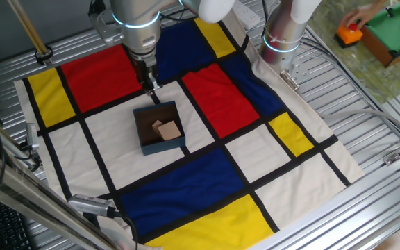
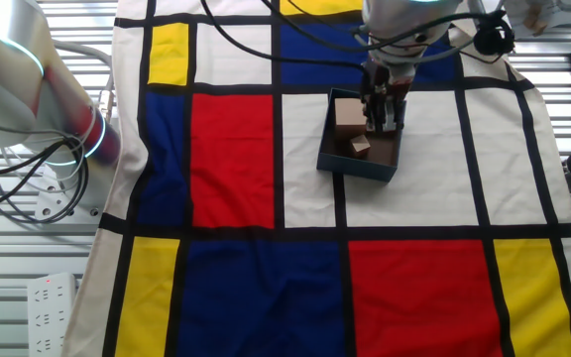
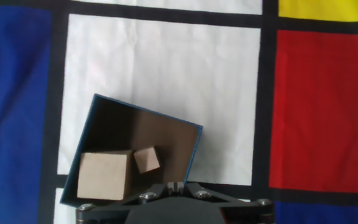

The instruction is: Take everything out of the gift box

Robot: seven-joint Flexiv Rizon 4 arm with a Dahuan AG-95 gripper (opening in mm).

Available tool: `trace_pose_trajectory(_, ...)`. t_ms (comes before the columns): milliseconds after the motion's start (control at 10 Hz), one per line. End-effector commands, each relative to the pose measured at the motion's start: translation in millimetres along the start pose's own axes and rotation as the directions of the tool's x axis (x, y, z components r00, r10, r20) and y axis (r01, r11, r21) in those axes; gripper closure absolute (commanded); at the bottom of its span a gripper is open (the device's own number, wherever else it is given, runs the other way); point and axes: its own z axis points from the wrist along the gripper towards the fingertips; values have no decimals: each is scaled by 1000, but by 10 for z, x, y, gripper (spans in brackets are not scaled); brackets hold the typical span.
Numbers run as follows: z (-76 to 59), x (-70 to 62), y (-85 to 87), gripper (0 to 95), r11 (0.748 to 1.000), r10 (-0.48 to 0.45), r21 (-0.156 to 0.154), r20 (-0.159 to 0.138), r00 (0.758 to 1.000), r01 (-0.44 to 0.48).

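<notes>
The navy gift box (image 1: 160,147) sits on a white panel of the colour-block cloth. It holds a larger tan cube (image 1: 170,130) and a much smaller tan cube (image 1: 158,125). My gripper (image 1: 151,86) is shut and empty, hovering just above the box's far edge. In the other fixed view the gripper (image 2: 384,117) hangs over the box (image 2: 355,169), beside the larger cube (image 2: 348,114) and the small cube (image 2: 361,147). In the hand view the box floor (image 3: 142,127), larger cube (image 3: 104,175) and small cube (image 3: 146,159) lie just ahead of the closed fingertips (image 3: 174,185).
The base of my arm (image 1: 283,31) stands at the cloth's far corner. A hand holds an orange object with a red button (image 1: 350,33) beside a green tray (image 1: 394,31) off the cloth. Cables and a power strip (image 2: 53,312) lie beside the cloth.
</notes>
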Motion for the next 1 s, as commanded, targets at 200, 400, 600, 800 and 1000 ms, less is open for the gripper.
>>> trace_pose_trajectory(200,75,-127,202,950,992,119,-46,12,993,-119)
trace_pose_trajectory(400,77,-141,216,950,993,95,-65,12,995,-94)
trace_pose_trajectory(600,77,-140,215,950,995,74,-60,3,997,-74)
trace_pose_trajectory(800,86,-139,212,950,996,64,-54,-17,998,-65)
trace_pose_trajectory(1000,86,-139,212,950,999,24,-38,5,1000,-24)
